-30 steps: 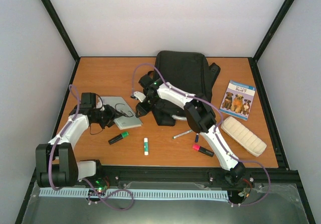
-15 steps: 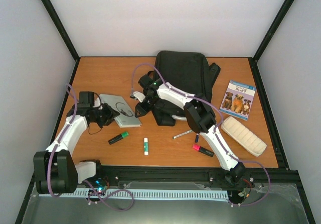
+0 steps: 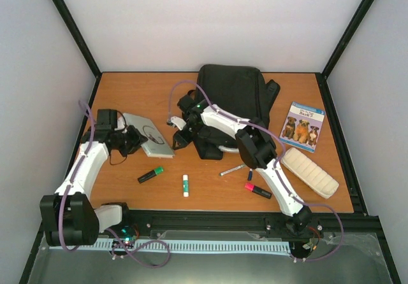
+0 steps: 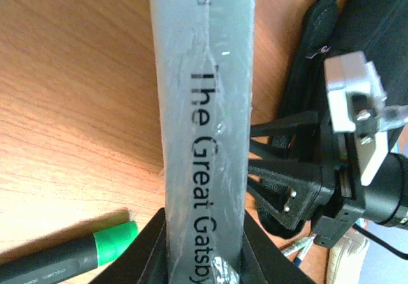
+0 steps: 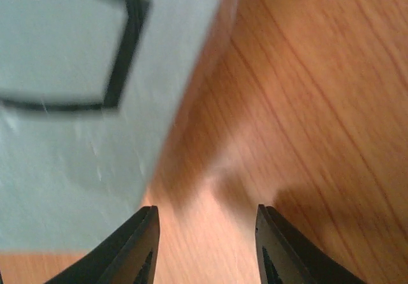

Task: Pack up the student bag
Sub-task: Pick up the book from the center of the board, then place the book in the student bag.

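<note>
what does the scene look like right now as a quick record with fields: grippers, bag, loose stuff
left gripper: shut on the spine of the grey book
right gripper: open, empty, over bare table beside the grey book
student bag: flat at the table's far middle
loose on table: green highlighter, glue stick, pen, pink highlighter, dog booklet, cream pencil case
</note>
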Controlling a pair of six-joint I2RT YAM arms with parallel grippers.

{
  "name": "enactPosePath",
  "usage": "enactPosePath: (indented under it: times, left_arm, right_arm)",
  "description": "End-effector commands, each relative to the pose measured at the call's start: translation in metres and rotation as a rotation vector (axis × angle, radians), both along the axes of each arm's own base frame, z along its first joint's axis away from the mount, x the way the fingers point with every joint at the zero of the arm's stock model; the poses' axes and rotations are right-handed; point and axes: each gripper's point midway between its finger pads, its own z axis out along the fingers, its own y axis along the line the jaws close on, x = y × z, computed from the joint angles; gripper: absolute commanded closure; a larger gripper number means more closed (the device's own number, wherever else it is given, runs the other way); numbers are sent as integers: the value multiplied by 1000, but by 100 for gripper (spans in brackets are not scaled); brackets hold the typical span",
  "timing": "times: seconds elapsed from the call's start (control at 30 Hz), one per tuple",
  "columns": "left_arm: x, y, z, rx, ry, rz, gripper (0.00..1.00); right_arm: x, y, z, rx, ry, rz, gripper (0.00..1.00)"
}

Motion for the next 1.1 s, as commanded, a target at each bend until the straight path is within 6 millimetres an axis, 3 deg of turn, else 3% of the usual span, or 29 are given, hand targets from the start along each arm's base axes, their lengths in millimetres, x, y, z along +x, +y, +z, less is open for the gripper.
enactPosePath:
  times: [0.0,0.13,0.23,0.43,0.67,0.8,1.07]
  left_arm:
    - [35,3,77,88,-246,-77,99]
    - [42,-4,117,99,-360,-164,99]
    - [42,-20,148,47,-464,-258,99]
    - [28,-56,190,-51,-622,-429,99]
    - [-4,-108,194,-217,-678,-637,99]
    - [-18,-118,188,-259,-696,-701,99]
    - [-39,-126,156,-285,-615,-755,99]
  right_arm:
    - [19,-26,69,63,-97,-27,54]
    - [28,-63,113,129,-140,-18,49]
    - [29,-104,128,113,-167,-8,45]
    - [47,-206,120,-23,-292,-51,44]
    - [50,-287,86,-281,-466,18,43]
    - [45,-302,70,-352,-536,107,43]
    - [41,-292,53,-317,-487,153,42]
